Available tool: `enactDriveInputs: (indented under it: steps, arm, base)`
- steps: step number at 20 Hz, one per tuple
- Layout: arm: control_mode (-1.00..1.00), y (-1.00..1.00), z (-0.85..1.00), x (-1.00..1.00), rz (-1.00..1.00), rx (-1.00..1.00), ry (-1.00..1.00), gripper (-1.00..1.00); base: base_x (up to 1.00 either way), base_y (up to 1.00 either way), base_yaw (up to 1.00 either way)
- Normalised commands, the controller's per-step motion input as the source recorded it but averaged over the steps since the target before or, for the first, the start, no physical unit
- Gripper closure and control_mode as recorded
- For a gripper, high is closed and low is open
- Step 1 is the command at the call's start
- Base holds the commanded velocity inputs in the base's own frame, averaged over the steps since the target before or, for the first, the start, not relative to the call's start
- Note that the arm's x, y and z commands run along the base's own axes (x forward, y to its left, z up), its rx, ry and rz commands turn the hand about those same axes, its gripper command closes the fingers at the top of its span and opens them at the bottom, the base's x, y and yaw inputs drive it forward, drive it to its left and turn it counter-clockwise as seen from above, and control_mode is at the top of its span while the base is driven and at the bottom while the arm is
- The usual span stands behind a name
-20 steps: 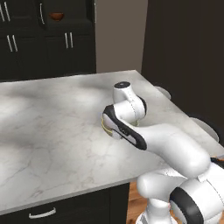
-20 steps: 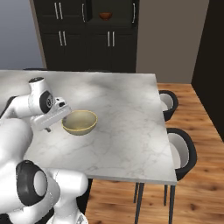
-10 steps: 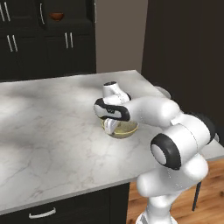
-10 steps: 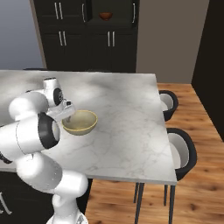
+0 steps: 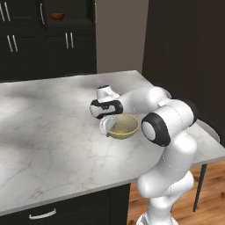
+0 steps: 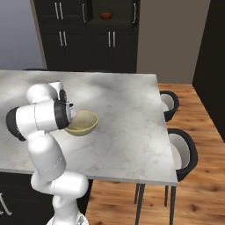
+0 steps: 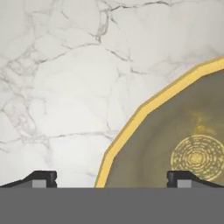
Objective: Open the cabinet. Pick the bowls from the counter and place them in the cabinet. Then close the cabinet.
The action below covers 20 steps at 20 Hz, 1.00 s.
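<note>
The pale cream bowl [image 5: 125, 127] [image 6: 83, 123] with a yellowish rim [image 7: 144, 109] rests upright on the marble counter [image 5: 48, 136]. My gripper [image 5: 107, 126] [image 7: 111, 179] hangs open over the bowl's rim on the left side. One fingertip [image 7: 181, 178] is over the bowl's inside, the other over the counter outside it. Nothing is held. The reddish-brown bowl [image 5: 56, 16] [image 6: 105, 16] sits on a dark shelf inside the tall black cabinet [image 5: 72, 19] [image 6: 118, 19] at the back, whose doors stand open.
Two round black chairs with pale seats [image 6: 169, 103] [image 6: 182, 151] stand along the counter's right side. Lower black doors with short handles [image 5: 68, 40] are under the open cabinet. A drawer handle [image 5: 42, 214] shows below the counter's front edge.
My arm has folded and swung, bringing the hand over the cream bowl's rim. The bowl has stayed in place and the jaws have stayed open.
</note>
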Motion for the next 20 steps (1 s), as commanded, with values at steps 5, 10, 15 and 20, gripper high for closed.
enactDriveInputs:
  steps: [5, 10, 15, 20]
  arm:
    - [-1.0, 0.0, -0.25, 0.11, 0.01, 0.0, -0.17, -1.0]
    - [-1.0, 0.0, -0.19, -0.01, 0.0, 0.0, -0.03, -1.0]
    - [-1.0, -0.03, -0.28, -0.04, 0.0, 0.04, -0.02, 1.0]
    - [-1.0, 0.0, -0.04, 0.0, 0.0, 0.0, -0.01, 1.0]
  base:
    - [0.0, 0.0, 0.0]
    - [0.0, 0.0, 0.0]
    - [0.0, 0.0, 0.0]
    - [0.0, 0.0, 0.0]
